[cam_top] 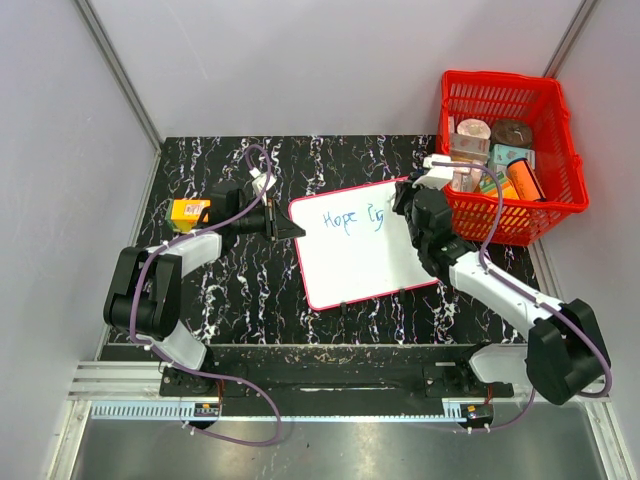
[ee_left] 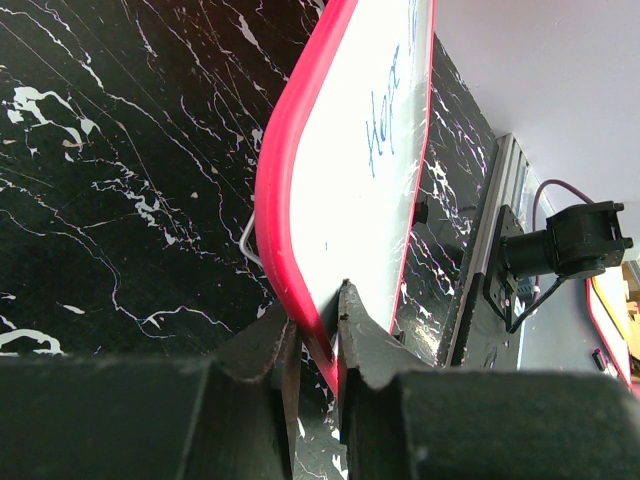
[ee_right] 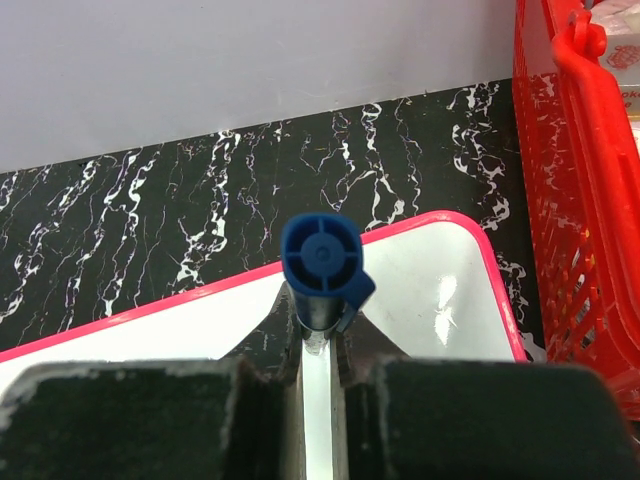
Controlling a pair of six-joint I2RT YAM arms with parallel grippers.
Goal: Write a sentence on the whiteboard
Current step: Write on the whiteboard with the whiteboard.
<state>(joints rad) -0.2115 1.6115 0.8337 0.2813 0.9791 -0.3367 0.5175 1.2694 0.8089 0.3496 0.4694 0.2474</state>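
Note:
The whiteboard (cam_top: pixel 362 245) with a red-pink frame lies tilted on the black marbled table. Blue writing (cam_top: pixel 352 218) on it reads "Hope" and a few more letters. My left gripper (cam_top: pixel 283 222) is shut on the board's left edge; in the left wrist view the red frame (ee_left: pixel 290 240) sits between the jaws of my left gripper (ee_left: pixel 315 335). My right gripper (cam_top: pixel 408 205) is over the board's upper right part, shut on a blue-capped marker (ee_right: pixel 322 262) that stands upright between its fingers. The marker tip is hidden.
A red basket (cam_top: pixel 555 215) with jars and boxes stands at the back right, close to my right arm; it also shows in the right wrist view (ee_right: pixel 580 200). A yellow box (cam_top: pixel 187 212) lies at the far left. A metal rail (cam_top: pixel 330 375) runs along the near edge.

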